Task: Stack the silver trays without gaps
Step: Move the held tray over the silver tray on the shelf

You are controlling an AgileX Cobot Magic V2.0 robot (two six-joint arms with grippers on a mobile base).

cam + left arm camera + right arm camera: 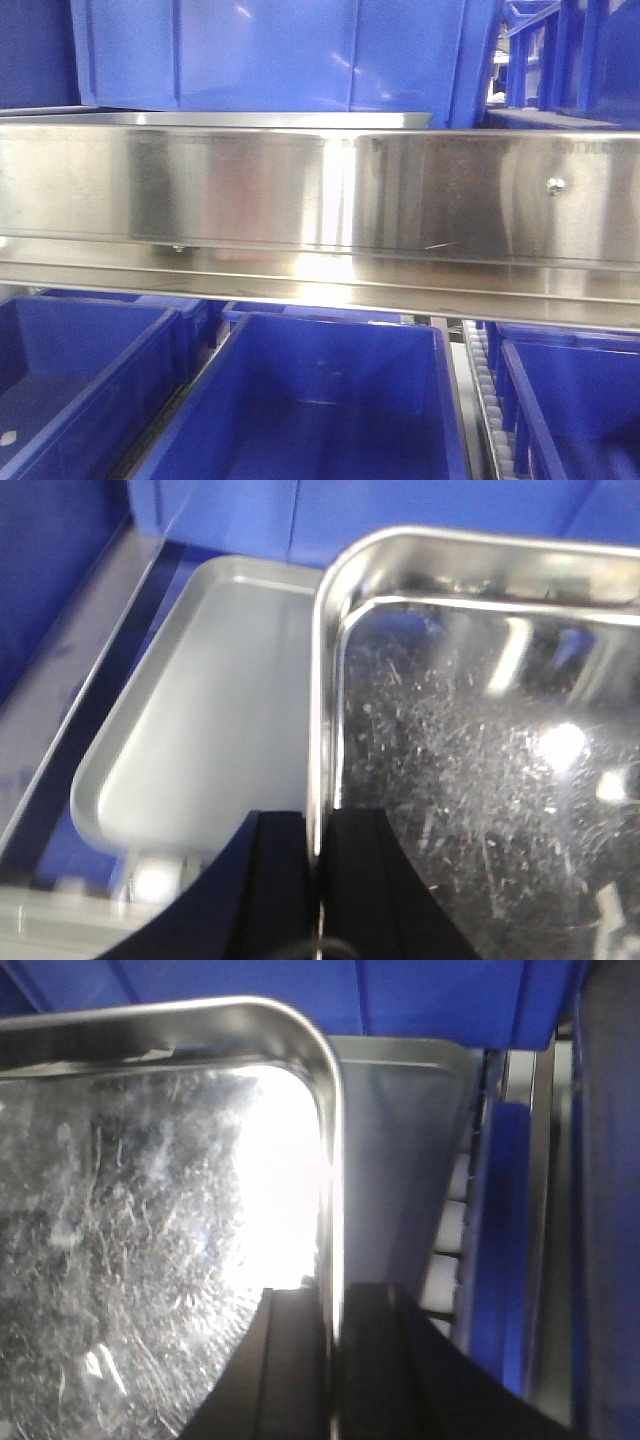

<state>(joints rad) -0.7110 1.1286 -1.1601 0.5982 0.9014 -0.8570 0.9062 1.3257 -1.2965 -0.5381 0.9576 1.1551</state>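
In the left wrist view, the left gripper [318, 880] is sitting at the bottom centre of the frame, clamping the left rim of the upper silver tray [480, 780], which is filling the right half of the picture. A second, lower silver tray [200, 730] is lying to the left of it and underneath, its matte floor spreading toward the upper left.

In the right wrist view, the right gripper [335, 1370] is pinching the same upper tray's right rim at the bottom centre, the scratched tray floor occupying the left of the frame. The lower tray is showing beyond it, right of centre, beside a blue bin [500, 1240].

The front view is showing only a steel shelf rail [320, 195] and blue bins.
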